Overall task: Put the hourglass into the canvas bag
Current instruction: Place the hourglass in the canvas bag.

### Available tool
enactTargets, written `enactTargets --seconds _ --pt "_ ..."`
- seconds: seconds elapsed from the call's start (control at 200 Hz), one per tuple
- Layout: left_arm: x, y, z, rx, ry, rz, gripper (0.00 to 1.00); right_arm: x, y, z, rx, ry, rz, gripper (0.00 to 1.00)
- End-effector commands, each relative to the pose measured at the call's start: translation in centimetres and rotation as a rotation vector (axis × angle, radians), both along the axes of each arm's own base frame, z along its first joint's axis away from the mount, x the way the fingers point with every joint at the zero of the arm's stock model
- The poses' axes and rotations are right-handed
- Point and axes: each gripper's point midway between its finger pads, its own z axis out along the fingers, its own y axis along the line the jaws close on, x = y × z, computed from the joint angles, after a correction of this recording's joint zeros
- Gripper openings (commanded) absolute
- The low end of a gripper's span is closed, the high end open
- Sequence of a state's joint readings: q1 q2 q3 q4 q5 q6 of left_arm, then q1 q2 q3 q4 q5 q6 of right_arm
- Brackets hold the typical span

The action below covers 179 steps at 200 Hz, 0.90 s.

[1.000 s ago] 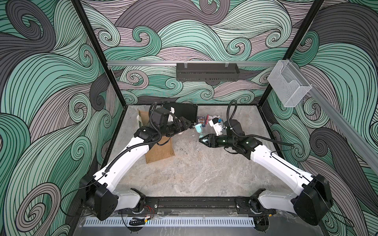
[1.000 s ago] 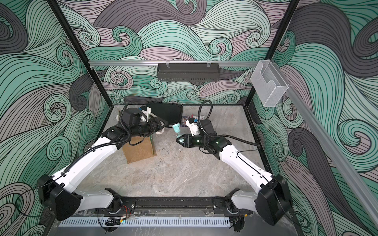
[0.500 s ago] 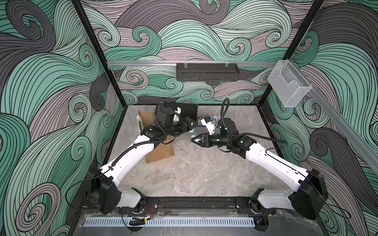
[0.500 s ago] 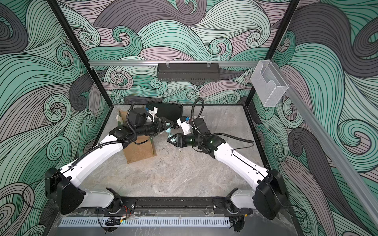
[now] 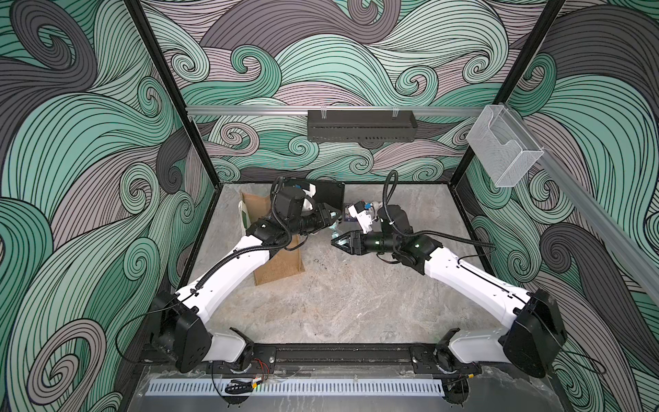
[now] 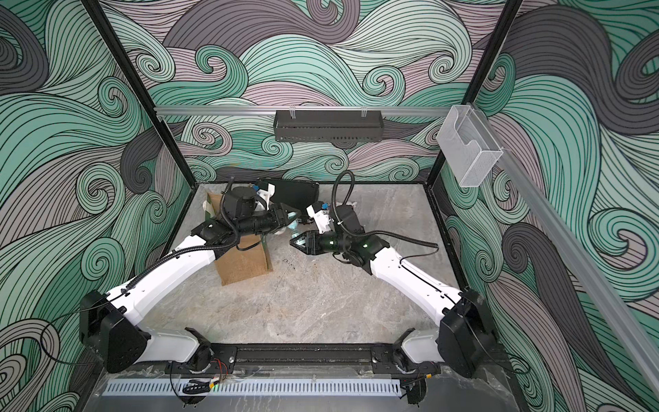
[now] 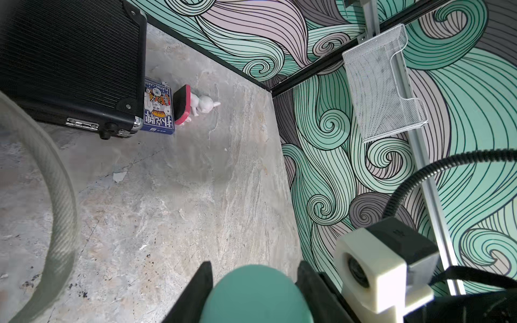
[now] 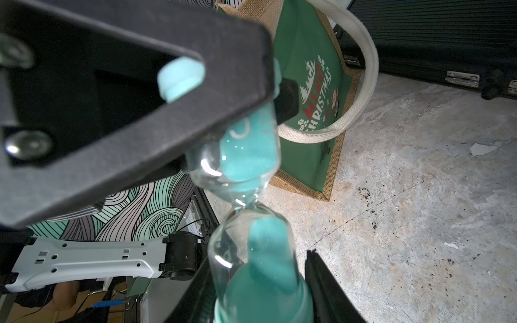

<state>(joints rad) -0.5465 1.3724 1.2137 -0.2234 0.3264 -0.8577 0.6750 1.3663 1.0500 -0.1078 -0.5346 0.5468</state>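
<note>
Marble tabletop (image 5: pixel 338 303) with canvas bag (image 5: pixel 281 265), black case (image 5: pixel 330 192)

Left arm (image 5: pixel 231 271), right arm (image 5: pixel 470 281) reach inward, tips nearly meeting; right jaws clamped, left closing.

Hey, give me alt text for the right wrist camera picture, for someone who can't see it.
A teal-sand hourglass fills the centre, its near cap gripped by the right hand, the left hand straddling its far end. Behind stands the canvas bag, its green panel reading Merry Christmas, and a black case near it on the marbled table.
</note>
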Motion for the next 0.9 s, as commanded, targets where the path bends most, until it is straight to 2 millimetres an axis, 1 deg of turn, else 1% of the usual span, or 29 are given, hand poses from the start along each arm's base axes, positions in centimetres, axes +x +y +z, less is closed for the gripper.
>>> enactTargets --seconds 0.0,0.07,0.155,0.27,0.345,0.41,0.465,0.535,0.59,0.65,0.7,0.761,0.806,0.891 --pt "0.4 -0.6 1.9 -0.035 -0.056 -0.005 0.42 0.0 0.7 1.8 0.041 -0.046 0.025 0.3" --pt "0.4 -0.5 2.0 -0.034 -0.06 0.004 0.38 0.0 0.5 1.7 0.028 -0.051 0.023 0.33" --pt "0.5 -0.4 2.3 -0.027 -0.078 0.007 0.3 -0.1 0.4 1.8 0.018 -0.062 0.031 0.43" --pt "0.8 0.3 2.7 -0.006 -0.104 0.037 0.29 -0.3 0.0 2.5 0.014 -0.093 0.024 0.51" --pt "0.9 0.6 3.5 -0.008 -0.133 0.052 0.24 -0.3 -0.3 3.2 0.012 -0.115 0.014 0.65" --pt "1.1 1.2 4.3 0.0 -0.17 0.079 0.24 -0.5 -0.6 4.2 0.017 -0.137 0.014 0.75" --pt "1.1 1.9 5.4 0.025 -0.222 0.102 0.23 -0.7 -1.0 4.9 0.018 -0.149 0.008 0.84" --pt "1.1 3.5 6.6 0.079 -0.272 0.144 0.22 -1.0 -1.6 5.8 0.017 -0.173 -0.003 0.92" --pt "1.1 5.2 7.8 0.143 -0.315 0.18 0.21 -0.9 -2.4 6.0 -0.011 -0.194 -0.027 0.99" --pt "1.2 7.8 8.7 0.226 -0.346 0.245 0.2 -0.3 -3.9 5.7 -0.06 -0.218 -0.087 1.0" --pt "1.4 10.1 9.5 0.29 -0.379 0.309 0.2 0.8 -5.7 5.3 -0.107 -0.236 -0.166 1.0" --pt "1.8 13.0 9.7 0.385 -0.404 0.403 0.17 2.5 -8.5 4.8 -0.152 -0.229 -0.288 0.99" --pt "2.2 14.7 9.6 0.431 -0.415 0.442 0.17 3.6 -10.2 4.3 -0.168 -0.229 -0.355 1.0" --pt "3.1 17.9 8.5 0.484 -0.369 0.511 0.15 5.3 -12.7 3.6 -0.168 -0.214 -0.451 0.99"
